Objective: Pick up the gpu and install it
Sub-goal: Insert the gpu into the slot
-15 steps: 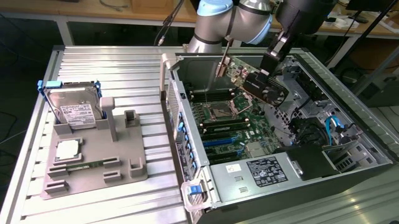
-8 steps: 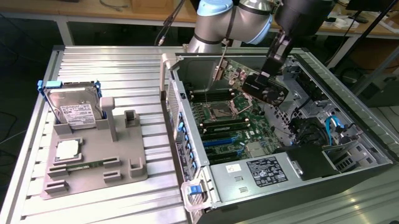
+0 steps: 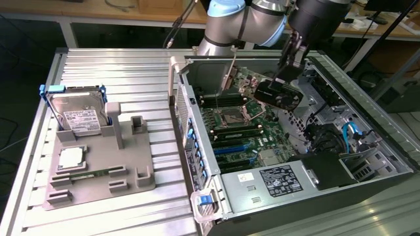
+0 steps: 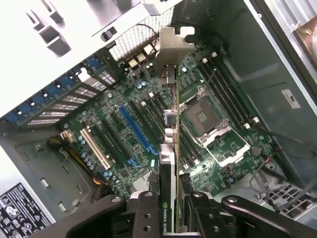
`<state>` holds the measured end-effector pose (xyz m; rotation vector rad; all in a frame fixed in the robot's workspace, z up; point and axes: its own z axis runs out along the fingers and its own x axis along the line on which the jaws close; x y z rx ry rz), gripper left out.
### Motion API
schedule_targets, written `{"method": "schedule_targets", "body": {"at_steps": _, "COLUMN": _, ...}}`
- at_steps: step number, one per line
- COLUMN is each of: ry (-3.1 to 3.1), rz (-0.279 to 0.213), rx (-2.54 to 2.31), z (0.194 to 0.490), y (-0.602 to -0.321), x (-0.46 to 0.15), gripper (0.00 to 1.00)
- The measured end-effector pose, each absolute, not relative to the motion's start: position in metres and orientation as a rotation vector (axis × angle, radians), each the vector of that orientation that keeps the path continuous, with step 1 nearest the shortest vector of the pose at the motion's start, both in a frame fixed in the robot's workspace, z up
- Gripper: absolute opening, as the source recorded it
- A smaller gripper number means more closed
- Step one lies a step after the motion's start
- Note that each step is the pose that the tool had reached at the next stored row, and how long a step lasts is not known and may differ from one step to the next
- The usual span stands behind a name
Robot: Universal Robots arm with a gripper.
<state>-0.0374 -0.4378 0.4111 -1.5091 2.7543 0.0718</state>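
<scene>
Mid-install, I'd say. Gripper (image 4: 171, 206) fingers (image 4: 148, 210) are clamped either side of the gpu (image 4: 167, 158). The card hangs edge-up over the motherboard (image 4: 124, 94) inside the open PC case (image 3: 357, 93), not yet in any slot. In the exterior view it sits upper centre, bracket (image 3: 229, 73) toward that view's left. Seating likely calls for lining the contact edge up with the long blue slot (image 4: 133, 129) and a straight push. The contact edge is hidden under the card, and the height above the board is hard to judge.

A grey holder plate (image 3: 98, 189) is laid on the ribbed metal bench (image 3: 111, 69). An open computer case (image 3: 315, 211) is set just beside it, toward the exterior view's right.
</scene>
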Motion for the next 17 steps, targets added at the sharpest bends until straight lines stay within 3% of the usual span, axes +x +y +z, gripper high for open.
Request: {"method": "schedule_targets", "body": {"at_steps": 17, "ry": 2.484, "rz": 0.071, "rx": -1.934, "z": 0.4038, "y": -0.4378, "x": -0.0374, "gripper": 0.27}}
